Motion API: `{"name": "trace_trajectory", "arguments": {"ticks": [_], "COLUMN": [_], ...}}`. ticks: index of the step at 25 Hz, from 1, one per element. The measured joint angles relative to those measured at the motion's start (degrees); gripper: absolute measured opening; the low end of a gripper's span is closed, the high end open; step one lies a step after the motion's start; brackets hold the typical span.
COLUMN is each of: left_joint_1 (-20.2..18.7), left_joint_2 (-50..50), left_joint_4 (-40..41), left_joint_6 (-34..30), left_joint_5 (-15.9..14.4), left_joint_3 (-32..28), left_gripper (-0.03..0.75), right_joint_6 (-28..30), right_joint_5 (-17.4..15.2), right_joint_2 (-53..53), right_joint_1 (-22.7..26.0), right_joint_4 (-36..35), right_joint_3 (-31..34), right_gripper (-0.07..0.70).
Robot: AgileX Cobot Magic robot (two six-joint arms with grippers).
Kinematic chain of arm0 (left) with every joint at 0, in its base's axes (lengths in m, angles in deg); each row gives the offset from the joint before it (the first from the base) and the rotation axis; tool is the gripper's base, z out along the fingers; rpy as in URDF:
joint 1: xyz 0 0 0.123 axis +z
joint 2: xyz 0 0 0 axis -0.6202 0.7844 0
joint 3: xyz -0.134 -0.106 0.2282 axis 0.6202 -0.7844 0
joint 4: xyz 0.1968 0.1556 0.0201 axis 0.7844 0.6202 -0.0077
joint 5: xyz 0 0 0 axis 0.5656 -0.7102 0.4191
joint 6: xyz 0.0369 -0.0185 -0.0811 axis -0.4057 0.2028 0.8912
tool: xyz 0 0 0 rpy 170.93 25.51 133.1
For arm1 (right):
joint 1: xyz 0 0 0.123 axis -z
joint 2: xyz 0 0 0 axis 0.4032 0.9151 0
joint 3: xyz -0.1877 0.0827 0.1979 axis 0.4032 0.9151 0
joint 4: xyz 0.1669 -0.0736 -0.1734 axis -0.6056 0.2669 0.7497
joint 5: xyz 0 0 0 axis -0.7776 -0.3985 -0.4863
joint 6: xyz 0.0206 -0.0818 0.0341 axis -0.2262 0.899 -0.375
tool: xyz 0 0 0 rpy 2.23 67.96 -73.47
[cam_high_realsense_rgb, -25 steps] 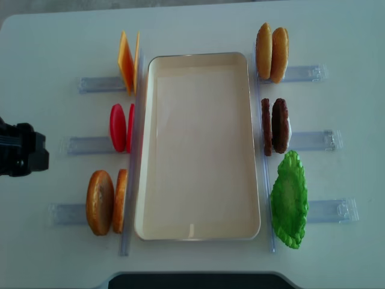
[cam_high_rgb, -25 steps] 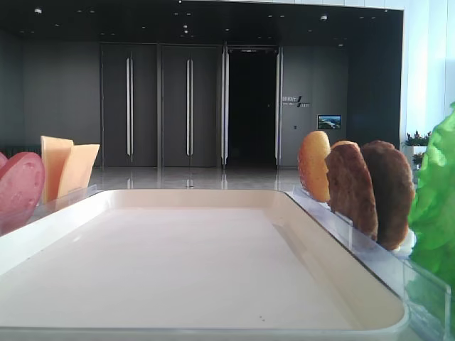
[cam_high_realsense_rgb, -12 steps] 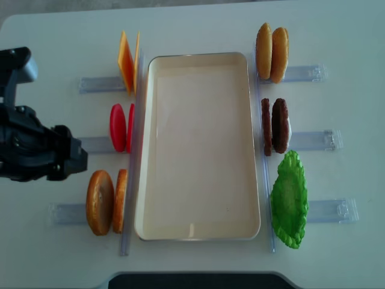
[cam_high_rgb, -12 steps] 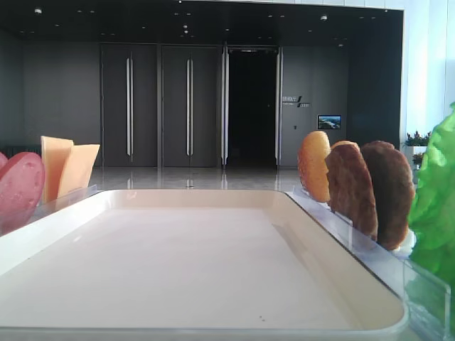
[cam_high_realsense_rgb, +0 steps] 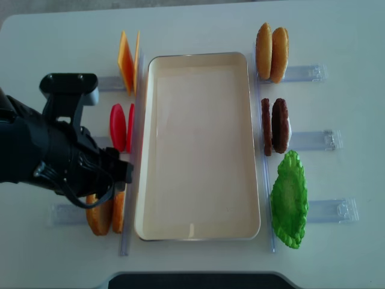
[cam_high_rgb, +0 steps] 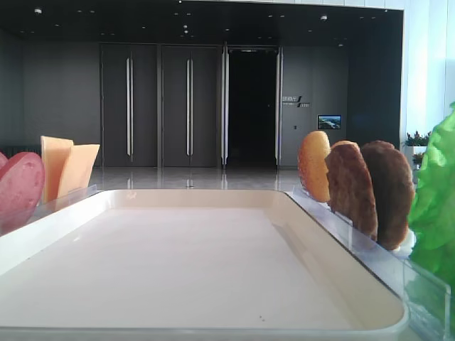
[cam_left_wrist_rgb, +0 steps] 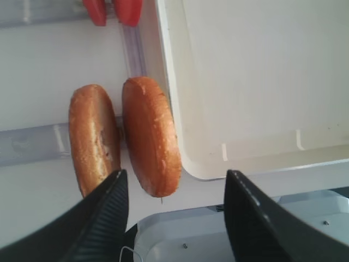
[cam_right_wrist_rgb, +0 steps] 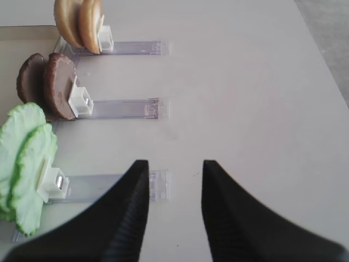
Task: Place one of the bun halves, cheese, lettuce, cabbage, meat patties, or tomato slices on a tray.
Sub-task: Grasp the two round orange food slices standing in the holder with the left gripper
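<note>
Overhead, a white table [cam_high_realsense_rgb: 198, 30] holds a large cream tray [cam_high_realsense_rgb: 198, 60] lying lengthwise in the middle, with nothing on it. Food pieces stand on edge in clear plastic racks [cam_high_realsense_rgb: 313, 139] along both long sides.

On the left side, from far to near, stand two yellow-orange cheese slices [cam_high_realsense_rgb: 127, 61], two red tomato slices [cam_high_realsense_rgb: 118, 126], and two golden-brown bun halves [cam_high_realsense_rgb: 107, 215]. On the right side, from far to near, stand two more bun halves [cam_high_realsense_rgb: 271, 44], two dark brown meat patties [cam_high_realsense_rgb: 275, 125], and two bright green ruffled lettuce leaves [cam_high_realsense_rgb: 289, 200].

The black left arm [cam_high_realsense_rgb: 42, 156] reaches in from the left edge and hangs over the near-left buns, hiding their upper parts in the overhead view. The left gripper [cam_left_wrist_rgb: 173, 183] has its two black fingers [cam_left_wrist_rgb: 103, 218] spread apart, holding nothing. In the left wrist view the fingers frame the two buns and the near-left corner of the tray; both buns sit in their rack just beside the tray's rim.

The right gripper [cam_right_wrist_rgb: 172, 169] sits to the right of the lettuce rack. Its two black fingers [cam_right_wrist_rgb: 131, 213] are also apart and empty, above bare table.
</note>
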State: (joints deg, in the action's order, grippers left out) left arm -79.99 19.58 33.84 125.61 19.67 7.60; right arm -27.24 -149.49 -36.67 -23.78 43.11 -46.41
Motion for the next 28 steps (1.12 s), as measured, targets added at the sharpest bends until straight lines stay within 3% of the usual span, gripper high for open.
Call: {"name": "trace_trajectory", "arguments": {"ticks": [6,28], "left_joint_1": [0.0,0.0], "left_joint_2": [1.7,19.0], "left_joint_4": [1.7,2.7], "left_joint_6": [3.9,3.5], "left_joint_5": [0.0,3.4], "left_joint_3": [0.0,0.0], "left_gripper": [0.430,0.430], "right_joint_6": [0.0,0.0], "right_joint_5": [0.0,0.0], "right_joint_2": [0.0,0.0], "right_joint_1": [0.0,0.0], "right_joint_4": [0.0,0.0], "right_joint_3": [0.0,0.0], "right_gripper": [0.235,0.235]}}
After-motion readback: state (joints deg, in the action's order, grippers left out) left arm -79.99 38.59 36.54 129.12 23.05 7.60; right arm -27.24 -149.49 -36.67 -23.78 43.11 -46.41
